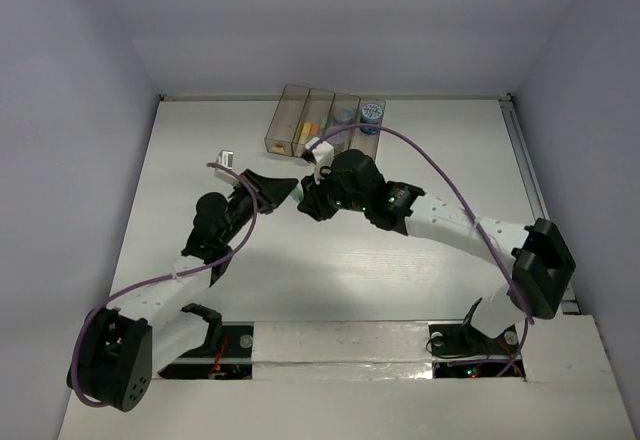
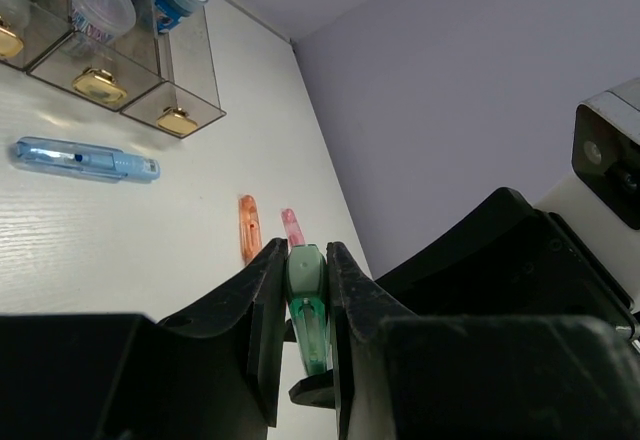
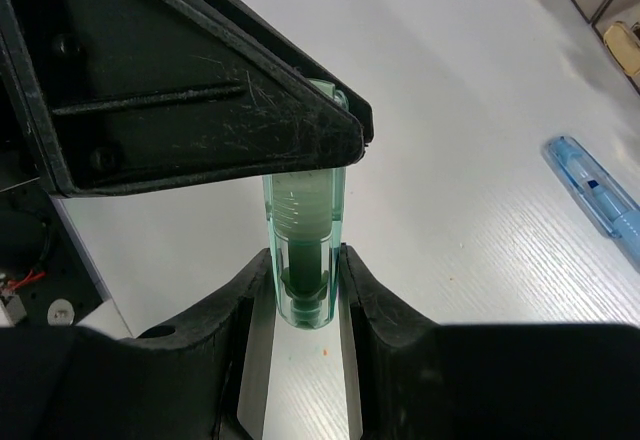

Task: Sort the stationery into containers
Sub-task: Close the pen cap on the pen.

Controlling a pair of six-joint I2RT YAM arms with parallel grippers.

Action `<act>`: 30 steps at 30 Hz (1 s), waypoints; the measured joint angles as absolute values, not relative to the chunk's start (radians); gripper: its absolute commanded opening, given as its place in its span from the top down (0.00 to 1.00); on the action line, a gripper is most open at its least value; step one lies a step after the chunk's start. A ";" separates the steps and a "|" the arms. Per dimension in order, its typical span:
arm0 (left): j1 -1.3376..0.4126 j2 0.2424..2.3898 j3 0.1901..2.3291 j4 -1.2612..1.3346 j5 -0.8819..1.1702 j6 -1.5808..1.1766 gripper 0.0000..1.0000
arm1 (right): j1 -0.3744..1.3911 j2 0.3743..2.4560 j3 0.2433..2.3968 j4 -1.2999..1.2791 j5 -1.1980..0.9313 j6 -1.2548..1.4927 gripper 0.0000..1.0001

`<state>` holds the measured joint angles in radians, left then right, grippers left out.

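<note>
A translucent green stick [image 2: 308,310] is gripped from both ends. My left gripper [image 2: 305,252] is shut on it, and my right gripper [image 3: 307,257] is shut on its other end [image 3: 305,215]. In the top view the two grippers meet nose to nose, left [image 1: 288,188] and right [image 1: 312,198], just in front of the bins [image 1: 283,125]; a bit of the stick shows between them. A blue stick [image 2: 85,158], an orange stick [image 2: 248,228] and a pink stick [image 2: 291,222] lie on the table. The blue stick also shows in the right wrist view [image 3: 600,195].
The smoky bins stand in a row at the table's back middle. One holds yellow and orange sticks [image 1: 310,128]; two hold blue rolls [image 1: 372,112]. The white walls close the table on three sides. The purple cables [image 1: 440,170] arc over the arms.
</note>
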<state>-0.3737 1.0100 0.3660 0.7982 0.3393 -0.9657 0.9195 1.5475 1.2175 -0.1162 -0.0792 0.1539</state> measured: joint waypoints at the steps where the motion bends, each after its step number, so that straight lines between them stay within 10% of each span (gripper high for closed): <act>1: -0.376 1.009 0.366 0.800 0.337 -0.966 1.00 | 0.915 1.547 1.226 -0.130 -0.089 0.149 1.00; 30: -0.429 1.008 0.444 0.736 0.252 -0.900 1.00 | 0.812 1.580 1.324 -0.221 -0.305 0.200 1.00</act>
